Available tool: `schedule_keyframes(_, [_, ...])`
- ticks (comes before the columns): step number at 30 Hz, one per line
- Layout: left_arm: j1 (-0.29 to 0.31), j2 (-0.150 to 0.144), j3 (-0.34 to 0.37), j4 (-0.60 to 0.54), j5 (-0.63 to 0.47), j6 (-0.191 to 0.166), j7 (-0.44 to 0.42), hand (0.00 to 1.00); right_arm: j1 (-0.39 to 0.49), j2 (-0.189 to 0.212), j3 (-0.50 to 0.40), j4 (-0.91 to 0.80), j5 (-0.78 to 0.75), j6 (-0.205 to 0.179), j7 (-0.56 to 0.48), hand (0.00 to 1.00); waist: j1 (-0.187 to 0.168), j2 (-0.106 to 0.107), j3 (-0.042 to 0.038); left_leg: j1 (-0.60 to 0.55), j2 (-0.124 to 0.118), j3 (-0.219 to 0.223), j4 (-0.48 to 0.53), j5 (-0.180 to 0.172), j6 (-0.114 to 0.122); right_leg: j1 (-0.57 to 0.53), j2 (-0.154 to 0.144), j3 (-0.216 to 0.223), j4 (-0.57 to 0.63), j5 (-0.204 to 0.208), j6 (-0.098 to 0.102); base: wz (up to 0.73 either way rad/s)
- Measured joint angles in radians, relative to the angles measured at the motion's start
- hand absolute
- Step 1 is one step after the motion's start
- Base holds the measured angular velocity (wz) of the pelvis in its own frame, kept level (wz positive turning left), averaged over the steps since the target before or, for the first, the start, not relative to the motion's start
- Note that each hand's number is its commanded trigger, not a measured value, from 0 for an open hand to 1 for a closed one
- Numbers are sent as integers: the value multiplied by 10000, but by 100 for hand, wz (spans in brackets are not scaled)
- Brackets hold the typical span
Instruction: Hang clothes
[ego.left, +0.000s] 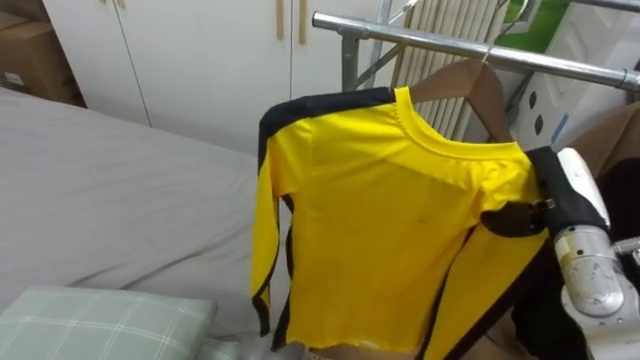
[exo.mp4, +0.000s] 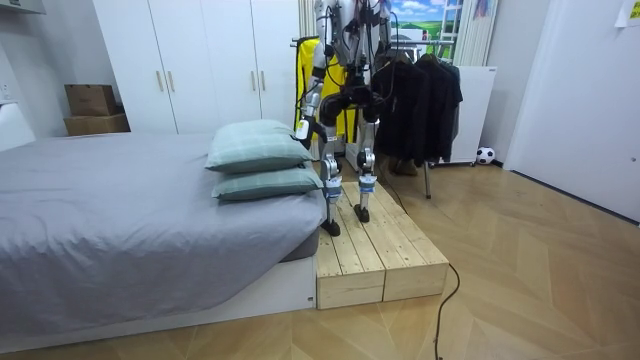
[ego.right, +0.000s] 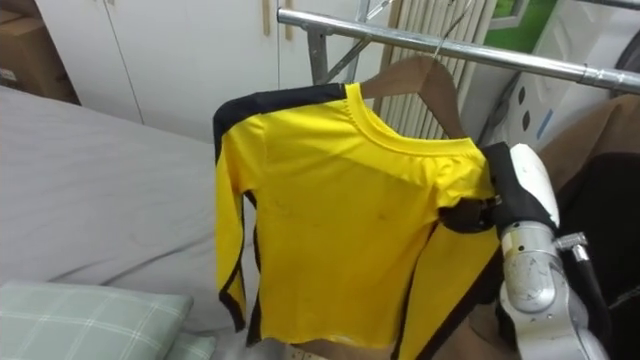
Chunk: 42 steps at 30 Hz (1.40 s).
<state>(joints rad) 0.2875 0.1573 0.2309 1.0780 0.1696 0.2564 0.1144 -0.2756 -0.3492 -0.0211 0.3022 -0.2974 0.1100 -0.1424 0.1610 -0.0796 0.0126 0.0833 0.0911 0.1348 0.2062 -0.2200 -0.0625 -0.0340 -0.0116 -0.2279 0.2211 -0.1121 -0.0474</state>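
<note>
1. At ten o'clock in the eye views, a cardboard box (ego.left: 30, 55) is cut off by the frame's edge.
2. The grey bed (ego.left: 100, 190) fills the nine o'clock side. At seven o'clock a checked green pillow (ego.left: 100, 325) lies on it, with its near part out of frame.
3. At eleven o'clock stand white wardrobe doors (ego.left: 200, 60), whose tops are cut off.
4. The yellow shirt (ego.left: 390, 230) with black trim hangs in the middle, on a wooden hanger (ego.left: 470, 85) at one o'clock. Both arms of the hanger show above the collar.
5. The hanger's thin hook rises to the metal rail (ego.left: 450, 45) at one o'clock. It is too fine to tell whether it sits over the bar. The rail runs out of frame at two o'clock.
6. At three o'clock the right hand (ego.left: 565, 190) is against the shirt's shoulder, with a dark part of it lying on the yellow cloth. The hand is closed, pinching the cloth. That sleeve hangs beside the arm.
7. In the room view the robot stands on a wooden platform (exo.mp4: 385, 250) beside the bed, facing the rack. Its left hand (exo.mp4: 303, 127) is low at its side, too small to read.
8. Dark clothes (exo.mp4: 425, 95) hang at one o'clock in that view.
</note>
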Motion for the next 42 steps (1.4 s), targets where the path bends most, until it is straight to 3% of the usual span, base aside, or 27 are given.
schedule_keyframes(4, [125, -1, 0, -225, 0, -32, -18, 0, -1, -206, -14, 417, 877, 12, -92, 100, 70, -9, -6, 11, -9, -80, -10, 0, 0, 62, -17, -106, -6, -17, 16, 6])
schedule_keyframes(15, [239, 0, -5, -512, -1, 48, -122, 0, -28, -269, -15, 637, 2016, 14, -321, 100, 62, -2, -9, -6, -51, -277, -8, 2, 2, 134, -47, -337, -4, -84, 51, 5])
schedule_keyframes(25, [272, -2, 1, -579, 3, 49, -188, 0, -1147, -479, -22, 2264, 2955, 34, -296, 100, 45, -2, -41, 3, -105, -399, -10, 41, 42, 171, -108, -436, 27, -106, 61, 3])
schedule_keyframes(35, [285, 44, 209, -579, -13, 46, -431, 0, -1182, -692, -22, 2514, 2879, 35, -69, 100, 53, -128, -110, 19, -137, -416, 1, 54, 60, 193, -156, -486, 53, -110, 68, 0])
schedule_keyframes(42, [306, 120, 210, -644, 3, 49, -541, 0, -1541, -873, -4, 3223, 1287, 184, 655, 100, 52, -166, -103, 113, -166, -548, -89, 55, 64, 208, -167, -499, 24, -156, 99, 2])
